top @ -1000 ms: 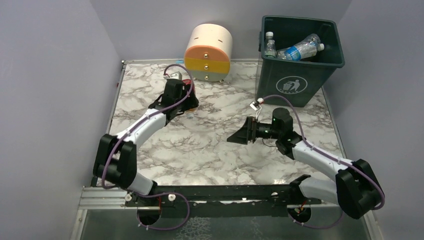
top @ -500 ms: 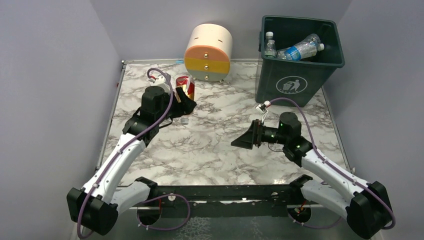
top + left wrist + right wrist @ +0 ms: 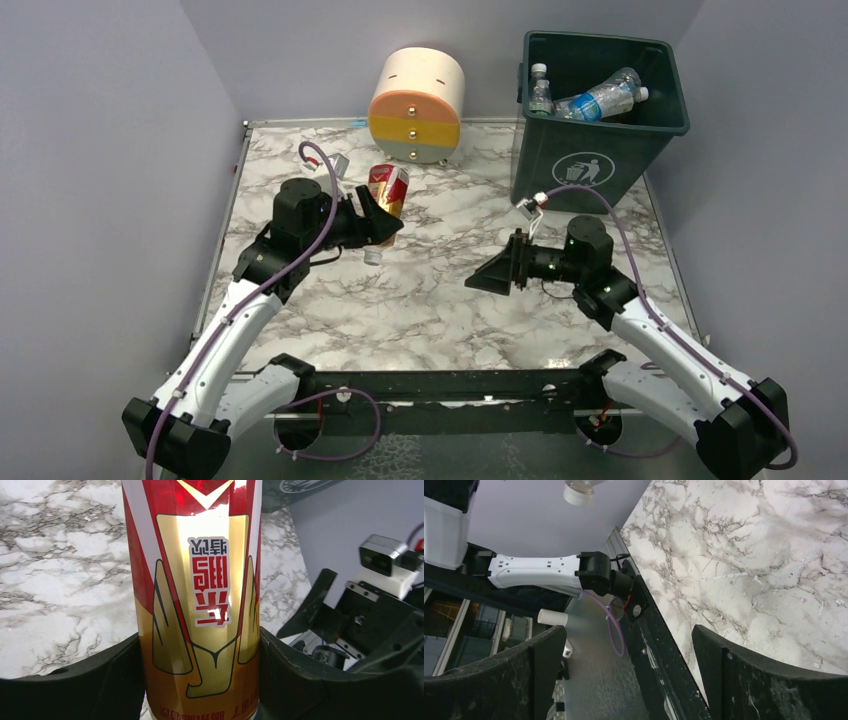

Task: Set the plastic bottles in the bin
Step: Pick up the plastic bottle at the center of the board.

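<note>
The left jaws pinch a red-and-gold labelled bottle (image 3: 195, 600) by its body (cap end tilted downward), over the marble bench (image 3: 440, 300), left of centre. The right jaws stand spread, holding nothing, right of centre. The dark green bin (image 3: 590, 165), upper right, holds two clear bottles (image 3: 600, 98).

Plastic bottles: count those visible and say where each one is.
3. The left gripper holds a red-and-gold bottle; the bin holds an upright bottle and a blue-labelled bottle on its side. More may be hidden deeper.
</note>
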`<control>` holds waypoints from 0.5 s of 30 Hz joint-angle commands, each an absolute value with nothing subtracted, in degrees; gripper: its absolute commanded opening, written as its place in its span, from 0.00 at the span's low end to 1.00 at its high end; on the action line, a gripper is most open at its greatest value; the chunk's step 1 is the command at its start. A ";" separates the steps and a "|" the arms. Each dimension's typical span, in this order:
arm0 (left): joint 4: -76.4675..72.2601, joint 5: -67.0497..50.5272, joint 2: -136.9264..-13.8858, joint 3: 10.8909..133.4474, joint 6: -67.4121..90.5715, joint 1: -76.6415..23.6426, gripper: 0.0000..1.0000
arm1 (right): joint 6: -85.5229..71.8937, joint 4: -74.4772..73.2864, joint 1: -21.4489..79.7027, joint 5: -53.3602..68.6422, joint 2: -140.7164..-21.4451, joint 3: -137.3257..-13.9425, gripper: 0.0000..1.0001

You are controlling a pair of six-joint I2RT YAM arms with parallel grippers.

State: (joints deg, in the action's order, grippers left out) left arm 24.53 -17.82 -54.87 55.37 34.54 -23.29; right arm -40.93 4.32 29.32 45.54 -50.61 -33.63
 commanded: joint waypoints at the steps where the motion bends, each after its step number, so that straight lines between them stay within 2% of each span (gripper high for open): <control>1: 23.66 -24.66 -51.72 57.28 36.04 -23.47 0.62 | -43.89 9.10 29.79 48.41 -52.86 -34.35 0.99; 8: 22.21 -28.33 -48.98 54.90 37.44 -23.47 0.63 | -49.41 18.03 29.79 50.71 -58.03 -34.48 0.99; 15: 22.83 -27.27 -46.98 51.18 36.22 -23.47 0.63 | -49.18 16.36 29.79 50.41 -62.96 -41.44 0.99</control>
